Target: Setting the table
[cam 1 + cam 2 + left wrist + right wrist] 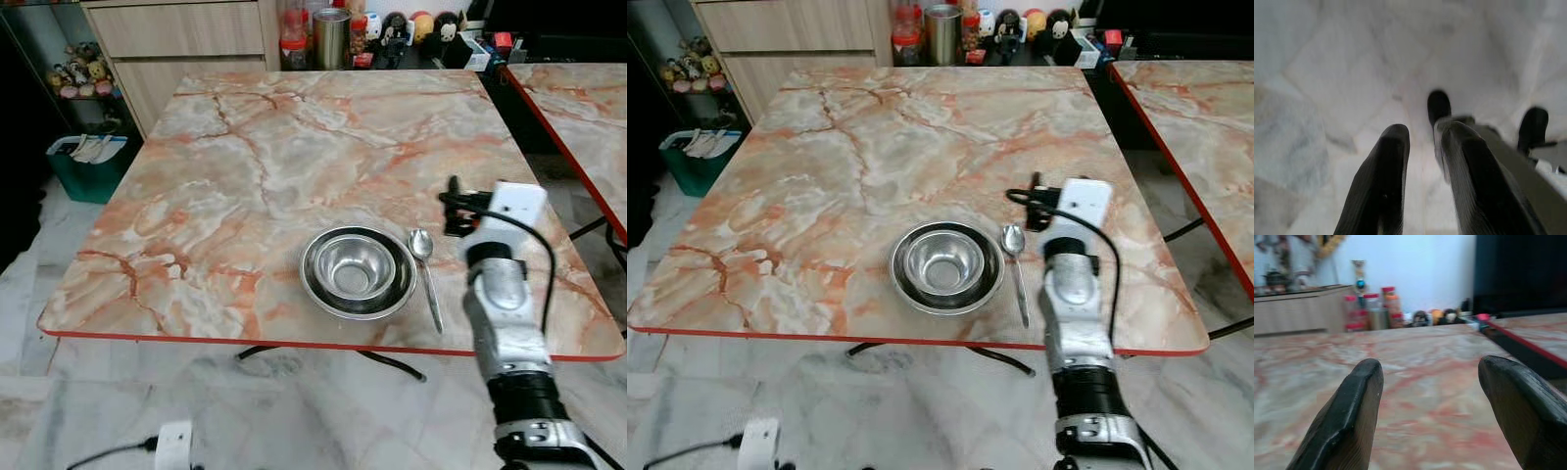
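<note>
One steel bowl point(358, 271) near the table's front edge, around its middle, seated in what looks like a second, wider steel dish, though whether two pieces or one deep-rimmed one cannot be told. One spoon point(425, 272) just beside it on the right, bowl end away from the front edge, handle pointing toward that edge: laid as a place setting, probably for someone seated at that side.

Right gripper point(1427, 396) above the table point(245, 166) just right of the spoon, near the right edge, jaws spread wide and holding nothing, aimed level across the marble toward the far edge. Judged as free after the spoon, or ready for the next item.

Left gripper point(1422, 166) hanging idle below the table over pale floor tiles, fingers nearly together with a narrow gap, nothing between them.

Beyond the far edge, a row of jars, one steel canister point(331, 37) and small figurines. One more marble table point(578, 98) off the right edge. One green bin point(90, 166) by the left side.
</note>
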### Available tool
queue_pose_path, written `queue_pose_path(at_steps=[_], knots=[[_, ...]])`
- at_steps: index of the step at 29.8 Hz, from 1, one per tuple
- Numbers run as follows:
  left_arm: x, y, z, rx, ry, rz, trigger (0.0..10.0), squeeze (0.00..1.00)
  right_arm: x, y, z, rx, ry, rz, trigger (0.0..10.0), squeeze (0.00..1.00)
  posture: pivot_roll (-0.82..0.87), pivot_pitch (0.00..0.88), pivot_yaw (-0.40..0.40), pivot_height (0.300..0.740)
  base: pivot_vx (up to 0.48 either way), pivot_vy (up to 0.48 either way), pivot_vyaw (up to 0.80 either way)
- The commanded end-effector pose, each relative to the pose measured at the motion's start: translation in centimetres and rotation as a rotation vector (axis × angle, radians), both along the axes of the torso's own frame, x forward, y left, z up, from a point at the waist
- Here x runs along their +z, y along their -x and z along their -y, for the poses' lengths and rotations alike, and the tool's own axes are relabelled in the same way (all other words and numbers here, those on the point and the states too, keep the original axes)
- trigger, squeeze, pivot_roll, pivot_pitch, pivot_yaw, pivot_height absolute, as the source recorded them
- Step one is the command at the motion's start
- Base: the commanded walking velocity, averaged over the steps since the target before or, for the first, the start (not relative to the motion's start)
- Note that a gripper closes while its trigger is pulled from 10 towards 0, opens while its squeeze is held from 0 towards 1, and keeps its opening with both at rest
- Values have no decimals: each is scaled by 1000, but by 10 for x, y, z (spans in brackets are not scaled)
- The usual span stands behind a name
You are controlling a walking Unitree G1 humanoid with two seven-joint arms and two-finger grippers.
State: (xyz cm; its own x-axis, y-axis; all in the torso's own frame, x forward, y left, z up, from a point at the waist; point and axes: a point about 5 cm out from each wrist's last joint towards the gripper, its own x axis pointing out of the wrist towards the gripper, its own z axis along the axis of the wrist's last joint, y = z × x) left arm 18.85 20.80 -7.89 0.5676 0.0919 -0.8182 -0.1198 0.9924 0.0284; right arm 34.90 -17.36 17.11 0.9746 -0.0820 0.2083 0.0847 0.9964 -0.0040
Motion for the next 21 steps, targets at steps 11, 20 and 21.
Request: queue_pose_path(at_steps=[11,20,21], knots=[[-9,28,-15,20,-45,-48,10000,0,19,0,-2,33,2,104,10000,0,-73,99,28,740,0,-350,0],[-8,27,-16,22,-49,-29,10000,0,18,2,-2,39,1,113,10000,0,-76,82,26,740,0,-350,0],[-8,26,-15,20,-49,-28,10000,0,18,2,-2,39,2,112,10000,0,-76,82,26,740,0,-352,0]])
